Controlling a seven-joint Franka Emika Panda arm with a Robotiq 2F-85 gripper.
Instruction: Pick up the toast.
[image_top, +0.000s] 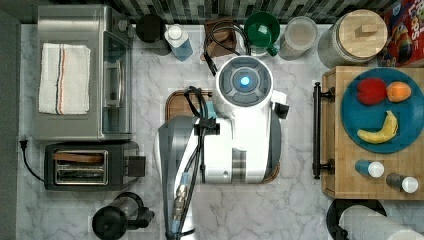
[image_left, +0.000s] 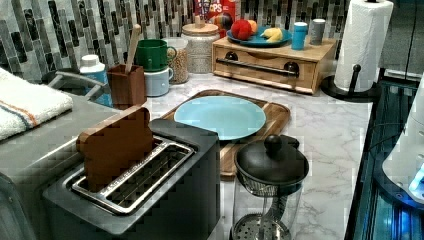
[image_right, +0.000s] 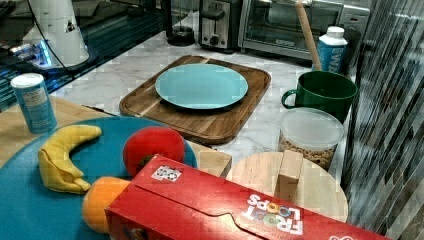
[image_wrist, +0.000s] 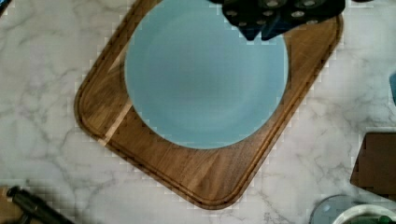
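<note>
The toast (image_left: 116, 146) stands upright in one slot of the black toaster (image_left: 165, 200) on the marble table (image_left: 325, 130), while the tool (image_wrist: 275, 16) hangs above a blue plate (image_wrist: 205, 79) on a wooden board (image_wrist: 205, 177); its fingers are together.

Toast (image_left: 116, 146) stands up out of the toaster (image_left: 150, 200), open air above it. Toaster oven (image_top: 82, 75) crowds one side, coffee press (image_left: 271, 187) the other. Bare counter (image_left: 325, 130) runs between plate (image_left: 220, 116) and paper towel roll (image_left: 361, 45).
</note>
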